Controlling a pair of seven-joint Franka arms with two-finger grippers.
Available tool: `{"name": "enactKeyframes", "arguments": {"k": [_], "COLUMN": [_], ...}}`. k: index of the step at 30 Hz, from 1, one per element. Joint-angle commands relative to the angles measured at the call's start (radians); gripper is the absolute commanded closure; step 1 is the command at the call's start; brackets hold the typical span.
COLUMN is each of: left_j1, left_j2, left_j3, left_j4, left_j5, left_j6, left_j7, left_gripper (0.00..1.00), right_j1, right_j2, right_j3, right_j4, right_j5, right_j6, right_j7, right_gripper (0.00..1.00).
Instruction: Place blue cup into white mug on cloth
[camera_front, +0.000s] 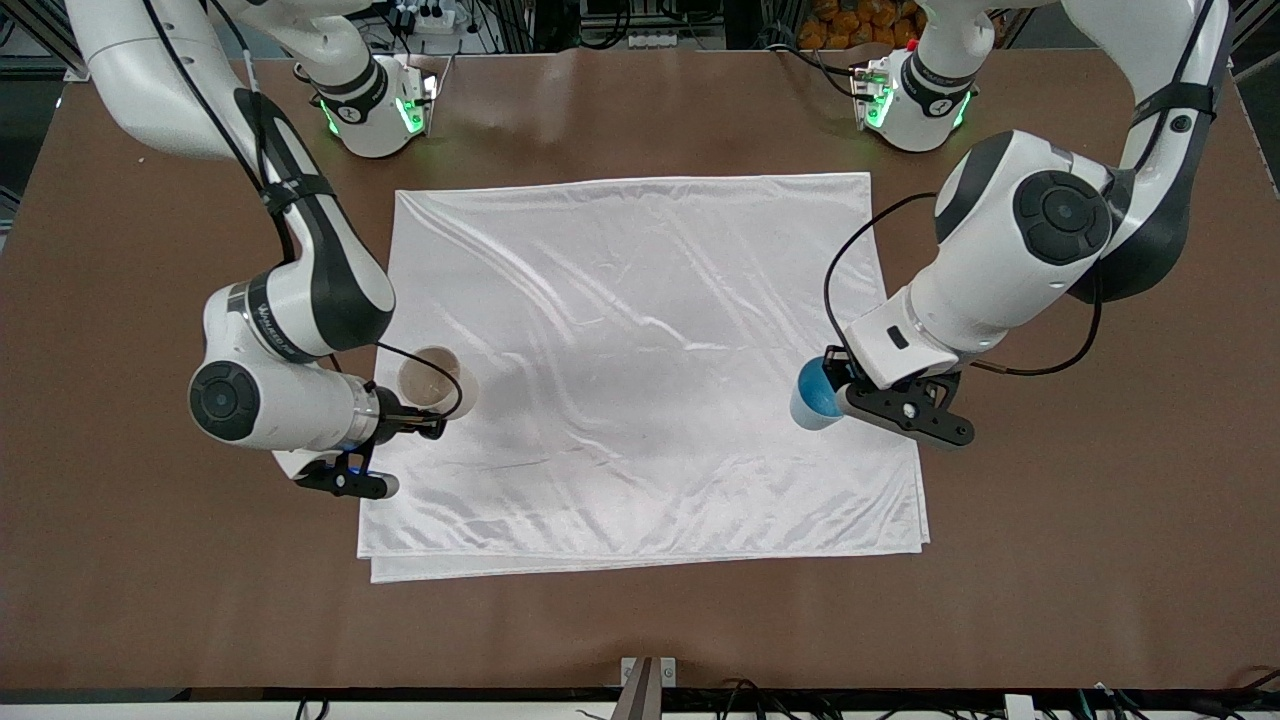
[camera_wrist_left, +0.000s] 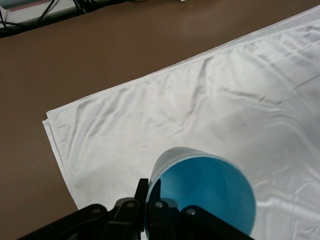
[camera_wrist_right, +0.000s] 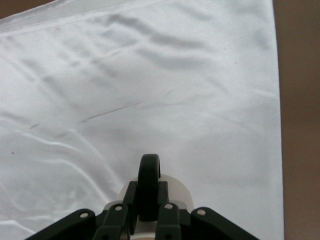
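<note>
Held above the cloth (camera_front: 640, 350) at opposite ends: blue cup (camera_front: 815, 393), light, rigid, clamped by its rim in left end effector (camera_front: 850, 392); white mug (camera_front: 432, 378), ceramic, breakable, black handle (camera_wrist_right: 148, 185) clamped in right end effector (camera_front: 425, 420).

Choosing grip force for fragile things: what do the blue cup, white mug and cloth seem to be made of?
Blue cup: thin, smooth wall, probably plastic. White mug: thick, glossy off-white body with black loop handle, likely ceramic. Cloth: shiny, wrinkled fabric, satin-like.
</note>
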Motion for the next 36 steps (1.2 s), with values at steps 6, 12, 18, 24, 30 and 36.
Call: {"name": "enactKeyframes", "arguments": {"k": [6,12,18,24,30,36], "left_j1": [0.004,0.005,0.008,0.01,0.01,0.007], "left_j2": [-0.018,-0.019,-0.021,-0.019,-0.019,-0.019], "left_j3": [-0.021,-0.025,-0.025,-0.021,-0.021,-0.021], "left_j4": [0.001,0.003,0.003,0.01,0.017,0.017], "left_j5": [-0.016,-0.016,-0.013,-0.01,-0.005,-0.005], "left_j6": [-0.029,-0.078,-0.115,-0.12,-0.123,-0.146], "left_j7": [-0.003,-0.003,-0.003,-0.003,-0.003,-0.003], "left_gripper": [1.0,1.0,1.0,1.0,1.0,1.0], "right_j1": [0.116,0.168,0.217,0.244,0.267,0.3], "right_j2": [0.032,0.055,0.093,0.133,0.172,0.215], "right_j3": [-0.002,-0.004,-0.005,-0.005,-0.005,-0.005], "right_j4": [0.05,0.05,0.05,0.051,0.067,0.114], "right_j5": [0.006,0.006,0.007,0.007,0.007,0.009], "right_j6": [0.044,0.111,0.197,0.274,0.295,0.294], "right_j7": [0.158,0.233,0.332,0.414,0.462,0.551], "right_gripper": [1.0,1.0,1.0,1.0,1.0,1.0]}}
